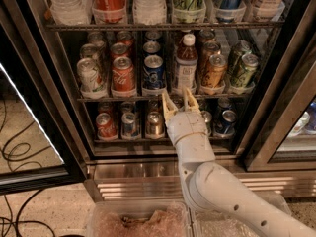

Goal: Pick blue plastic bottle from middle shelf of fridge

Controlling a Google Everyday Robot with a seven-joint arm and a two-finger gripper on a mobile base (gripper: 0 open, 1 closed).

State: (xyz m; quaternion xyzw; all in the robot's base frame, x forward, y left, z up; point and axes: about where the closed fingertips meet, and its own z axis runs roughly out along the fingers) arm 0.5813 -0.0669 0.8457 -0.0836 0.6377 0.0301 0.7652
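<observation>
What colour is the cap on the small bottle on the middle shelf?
White cap, best in the camera view; open pincer just below the bottle.

Blue plastic bottle: clear, white screw cap, dark drink, white and pale-blue label. It stands upright at the front of the middle shelf of the fridge. The gripper is at that shelf's front edge, directly below the bottle, fingers spread.
</observation>
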